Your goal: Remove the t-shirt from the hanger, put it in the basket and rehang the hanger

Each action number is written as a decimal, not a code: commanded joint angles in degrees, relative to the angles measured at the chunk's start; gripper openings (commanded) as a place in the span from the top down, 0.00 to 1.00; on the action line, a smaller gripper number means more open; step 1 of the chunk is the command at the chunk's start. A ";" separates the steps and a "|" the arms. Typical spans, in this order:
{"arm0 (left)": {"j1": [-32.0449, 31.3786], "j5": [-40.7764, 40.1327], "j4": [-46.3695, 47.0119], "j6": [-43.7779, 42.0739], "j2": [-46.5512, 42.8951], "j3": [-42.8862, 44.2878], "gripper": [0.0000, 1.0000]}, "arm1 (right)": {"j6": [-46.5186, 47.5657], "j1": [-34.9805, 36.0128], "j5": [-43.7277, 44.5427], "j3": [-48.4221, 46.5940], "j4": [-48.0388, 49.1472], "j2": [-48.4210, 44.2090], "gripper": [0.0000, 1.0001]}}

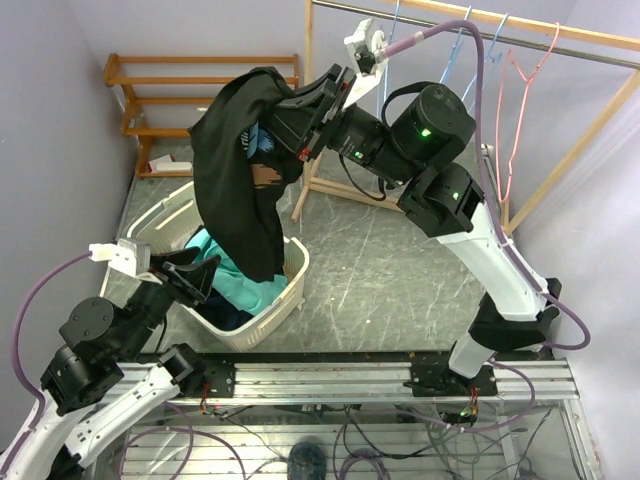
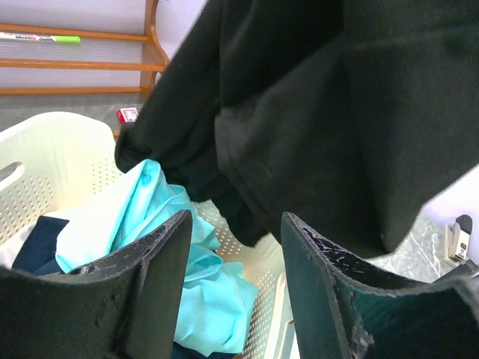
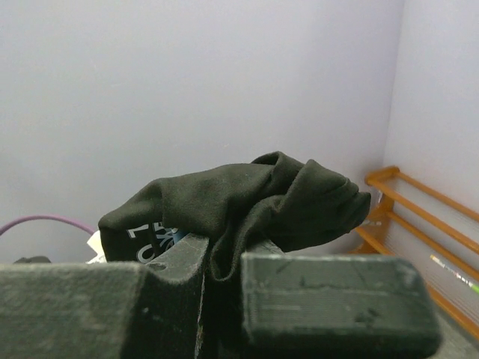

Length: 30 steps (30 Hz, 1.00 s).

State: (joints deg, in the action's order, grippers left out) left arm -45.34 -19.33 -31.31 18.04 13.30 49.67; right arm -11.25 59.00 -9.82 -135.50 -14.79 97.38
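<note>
- Nearest in the top view, a slotted aluminium rail (image 1: 340, 385) carries both arms. Beyond it are a grey marbled surface (image 1: 390, 280), lilac walls (image 1: 60, 120), a wooden shoe rack (image 1: 200, 75) and a wooden clothes rail (image 1: 540, 27).
- The right gripper (image 1: 275, 130) holds the black t-shirt (image 1: 235, 180) up over a white perforated laundry basket (image 1: 290, 290) containing turquoise cloth (image 1: 235, 275).
- Left wrist view: the left gripper (image 2: 236, 224) is partly open and empty, just below the hanging shirt.
- Right wrist view: the fingers are pinched tight on a fold of the shirt, with plain wall behind.
</note>
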 commanded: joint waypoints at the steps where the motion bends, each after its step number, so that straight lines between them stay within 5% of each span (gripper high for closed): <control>1: 0.95 1.31 0.93 0.24 0.10 -0.48 0.38 | -0.36 0.15 0.95 5.74 2.30 -1.95 1.00; 8: 1.55 0.98 1.11 0.24 -1.04 -0.57 0.38 | -1.28 0.15 4.02 26.23 1.83 0.43 1.00; 17: 3.03 -2.01 0.83 0.97 -4.68 -0.74 0.39 | -4.19 0.58 4.99 32.98 -1.26 14.69 1.00; 22: 3.47 -2.71 0.72 1.30 -5.05 -0.87 0.38 | -5.53 1.80 -0.56 28.78 -8.67 29.08 1.00; 30: 3.51 -1.57 0.46 1.06 -2.47 -0.46 0.39 | -3.61 6.46 7.04 22.12 -18.00 40.06 1.00</control>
State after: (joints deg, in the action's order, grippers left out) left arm -42.41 -20.75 -31.33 18.90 9.63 49.25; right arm -15.51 62.50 -5.06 -112.42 -22.72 134.04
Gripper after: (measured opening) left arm 0.616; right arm 0.047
